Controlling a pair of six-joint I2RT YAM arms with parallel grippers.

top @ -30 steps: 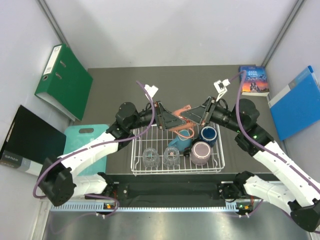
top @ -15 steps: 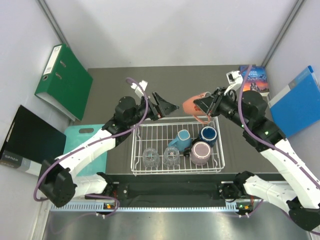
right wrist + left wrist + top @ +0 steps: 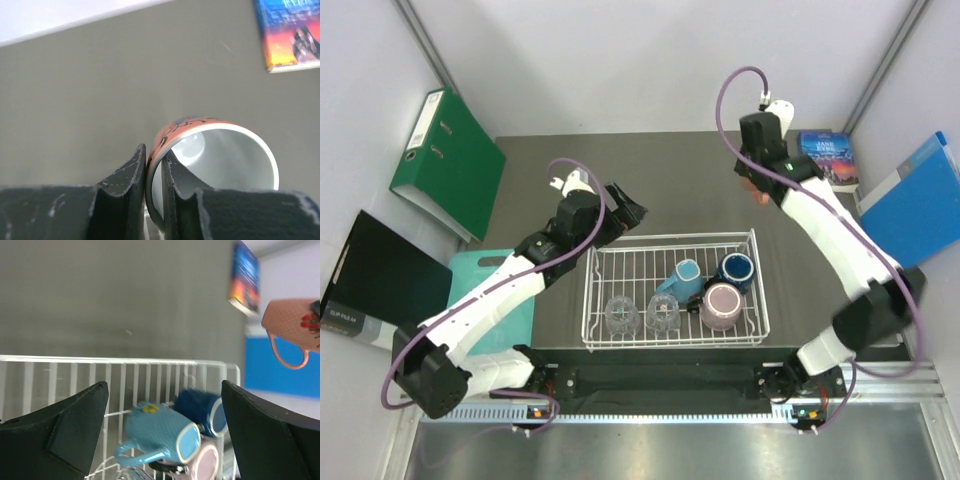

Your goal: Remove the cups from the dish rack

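Observation:
My right gripper is shut on the orange mug, one finger inside its wall and one outside. It holds the mug above the dark table, beyond the back right corner of the white dish rack; from above only a sliver of the orange mug shows under the arm. The light blue mug, navy mug, pink mug and two glass tumblers lie in the rack. My left gripper hangs open and empty over the rack's back left corner, facing the light blue mug.
A book lies at the back right, with a blue folder beside it. A green binder and a black folder lean at the left. A teal cutting board lies left of the rack.
The right arm carried the orange mug from over the rack's back edge down to the back right. The left gripper opened wide and drew back to the left.

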